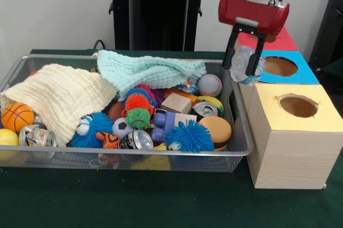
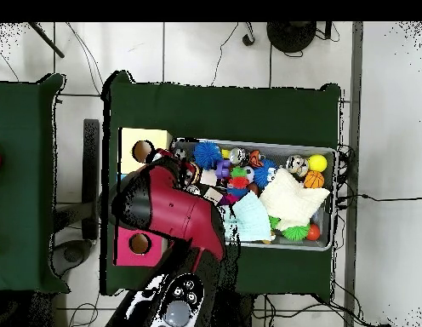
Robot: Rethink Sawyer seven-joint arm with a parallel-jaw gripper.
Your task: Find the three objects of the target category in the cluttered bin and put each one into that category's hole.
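My gripper (image 1: 239, 69) hangs from the red wrist at the upper right of the front view. It is shut on a small clear plastic bottle (image 1: 243, 60) with dented walls. The bottle is held in the air just past the right end of the wire mesh bin (image 1: 161, 153), beside the blue-topped box's hole (image 1: 280, 66). No other clear bottle shows among the clutter. In the overhead view the red arm (image 2: 168, 209) covers the gripper and the bottle, and the bin (image 2: 333, 197) lies to its right.
Wooden boxes stand right of the bin: a yellow top with a hole (image 1: 298, 106), a blue one, and a red one (image 1: 273, 40) behind. The bin holds two cloths (image 1: 59, 97), silver cans (image 1: 138, 141), balls and fuzzy toys (image 1: 190, 136).
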